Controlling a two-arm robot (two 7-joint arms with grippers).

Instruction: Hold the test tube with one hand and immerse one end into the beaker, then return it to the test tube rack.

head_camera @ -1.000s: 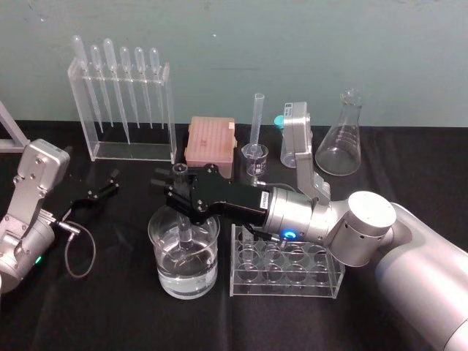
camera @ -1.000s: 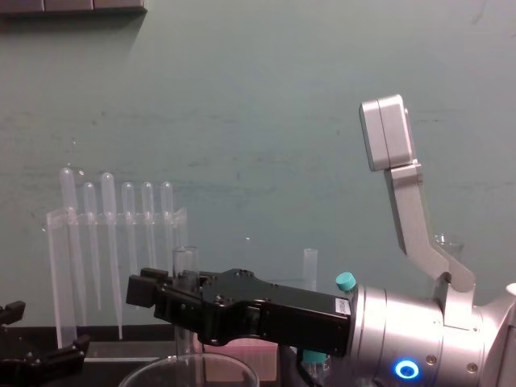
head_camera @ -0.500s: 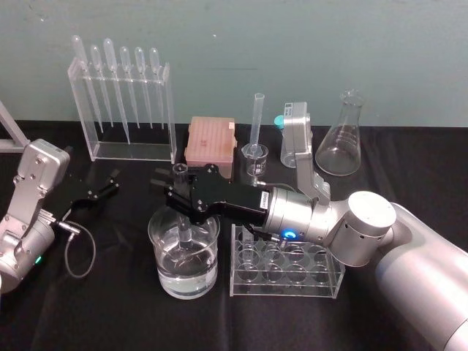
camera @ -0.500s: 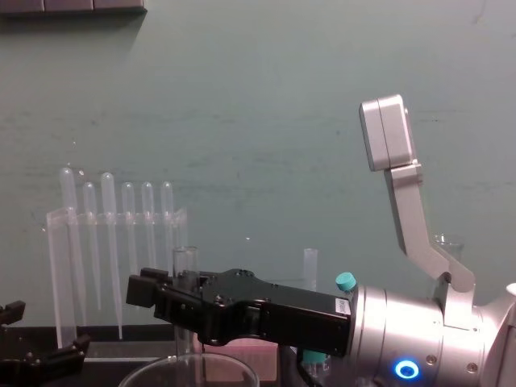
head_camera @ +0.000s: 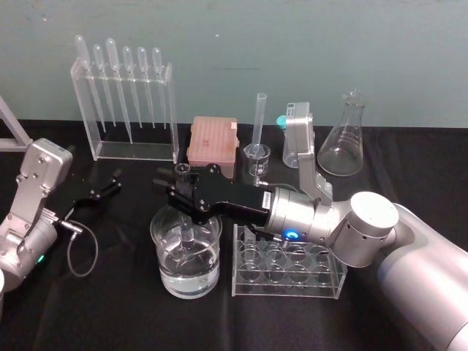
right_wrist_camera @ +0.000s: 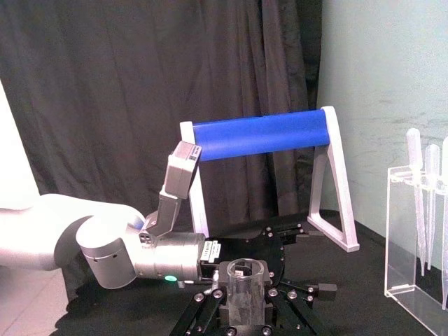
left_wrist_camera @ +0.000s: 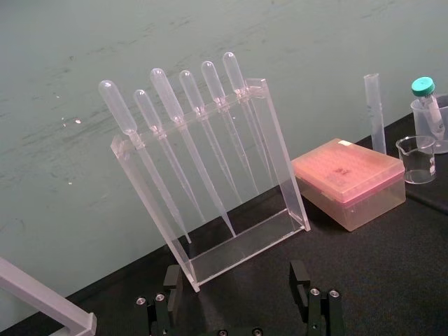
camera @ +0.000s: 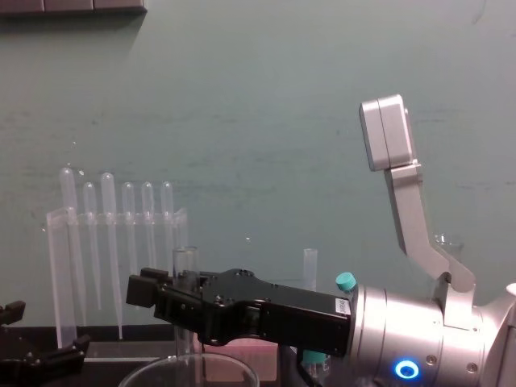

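Right gripper (head_camera: 184,191) reaches over the beaker (head_camera: 164,257), clamped on the test tube (head_camera: 188,236). Left gripper (head_camera: 111,183) parked at table (head_camera: 117,307) left, fingers apart. Rack (head_camera: 289,283) just right of beaker. Tube upright, 1 end in beaker's water (head_camera: 189,274).
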